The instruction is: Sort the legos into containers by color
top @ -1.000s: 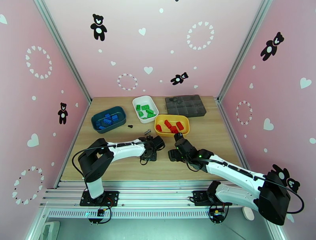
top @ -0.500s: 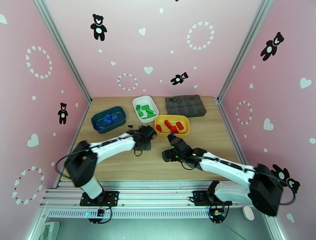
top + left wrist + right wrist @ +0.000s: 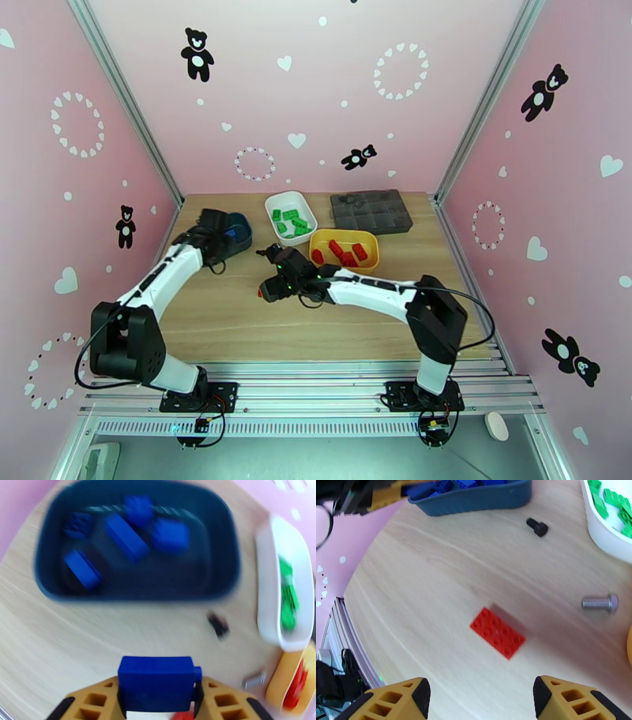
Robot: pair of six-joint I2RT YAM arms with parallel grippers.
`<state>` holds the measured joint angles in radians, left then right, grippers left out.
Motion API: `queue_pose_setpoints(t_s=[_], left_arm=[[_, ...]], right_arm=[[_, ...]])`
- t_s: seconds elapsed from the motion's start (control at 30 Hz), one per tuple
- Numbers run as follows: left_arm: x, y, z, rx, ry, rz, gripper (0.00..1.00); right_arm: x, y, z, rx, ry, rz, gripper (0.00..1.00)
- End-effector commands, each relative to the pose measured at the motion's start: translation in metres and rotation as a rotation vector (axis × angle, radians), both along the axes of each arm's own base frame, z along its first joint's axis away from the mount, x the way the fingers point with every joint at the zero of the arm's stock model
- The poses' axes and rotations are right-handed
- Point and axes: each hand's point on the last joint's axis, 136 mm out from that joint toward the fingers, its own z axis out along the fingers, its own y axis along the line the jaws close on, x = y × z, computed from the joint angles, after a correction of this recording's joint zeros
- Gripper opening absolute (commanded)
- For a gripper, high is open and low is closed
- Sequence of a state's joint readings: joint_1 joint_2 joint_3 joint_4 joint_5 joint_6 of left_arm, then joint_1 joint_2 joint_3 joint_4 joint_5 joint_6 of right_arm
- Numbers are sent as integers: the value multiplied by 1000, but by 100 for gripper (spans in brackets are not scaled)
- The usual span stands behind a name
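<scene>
Gripping blue brick (image 3: 156,683), left tool (image 3: 158,701) near teal tray (image 3: 138,594) rim; right tool (image 3: 478,701) agape over red brick (image 3: 497,632).

left arm (image 3: 170,272) outstretched, left fingers (image 3: 93,701) clamped on blue lego (image 3: 156,687); right arm (image 3: 371,288) bent leftward, right fingers (image 3: 401,701) wide apart

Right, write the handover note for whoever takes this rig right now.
Left gripper: shut on a blue brick, just short of the teal-blue tray.
Right gripper: open, above a lone red brick lying flat on the table.
Done: blue bricks in the teal-blue tray, green bricks in the white tray, red bricks in the yellow tray.
Left: drop the held blue brick in the teal-blue tray; pick up the lone red brick and put it in the yellow tray. Leave the black screw and silver screw.
</scene>
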<state>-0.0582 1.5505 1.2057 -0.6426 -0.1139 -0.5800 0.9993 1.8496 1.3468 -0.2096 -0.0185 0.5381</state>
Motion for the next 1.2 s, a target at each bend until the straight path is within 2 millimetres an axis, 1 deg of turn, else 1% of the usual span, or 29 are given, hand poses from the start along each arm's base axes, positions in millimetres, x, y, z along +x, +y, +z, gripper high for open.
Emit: queue_pose_setpoints(t_s=[0.0,0.1,0.13,0.17,0.2,0.23,0.3,0.33,0.37,0.47,0.57,0.63,0.7,0.83,0.87,0.9,0.97,1.03,1.17], left_arm=[[28,25,-1,-32,-32,37,41],[44,50,-11,-42,-13,91,42],[49,55,-15,-51,-8,100,43],[52,60,-18,-55,-4,110,47],[54,64,-20,-55,2,116,55],[56,64,-19,-57,1,115,66],[56,61,-14,-73,-19,110,76],[54,57,-9,-89,-41,106,80],[52,54,-3,-95,-61,104,80],[39,39,13,-88,-98,73,81],[21,18,25,-104,-133,36,81],[6,0,28,-154,-160,3,81],[-10,-11,25,-199,-178,-8,84],[-45,-24,0,-284,-157,-10,86],[-51,-27,-6,-308,-154,-9,87],[-63,-29,-20,-323,-135,-3,87],[-77,-29,-32,-334,-118,7,89],[-88,-31,-39,-347,-108,15,90],[-102,-32,-47,-371,-110,29,91]], right_arm=[[2,3,-2,-33,8,23,73],[4,0,-4,-55,-1,16,74],[4,-2,-6,-67,-5,16,74],[5,-4,-7,-78,-10,13,74],[6,-6,-9,-92,-17,11,74],[7,-9,-10,-106,-22,8,74],[9,-13,-11,-129,-38,4,74],[10,-16,-12,-143,-44,-1,74],[12,-18,-13,-151,-50,-4,75],[16,-22,-16,-174,-59,-5,76],[17,-19,-23,-206,-70,39,78],[17,-16,-33,-252,-72,70,78],[17,-14,-45,-298,-75,92,78],[15,-9,-67,-372,-85,135,78],[15,-8,-72,-385,-86,140,78],[16,-8,-78,-401,-84,139,78],[16,-6,-86,-423,-81,142,78],[16,-5,-95,-443,-76,146,78],[19,-2,-108,-480,-80,146,78]])
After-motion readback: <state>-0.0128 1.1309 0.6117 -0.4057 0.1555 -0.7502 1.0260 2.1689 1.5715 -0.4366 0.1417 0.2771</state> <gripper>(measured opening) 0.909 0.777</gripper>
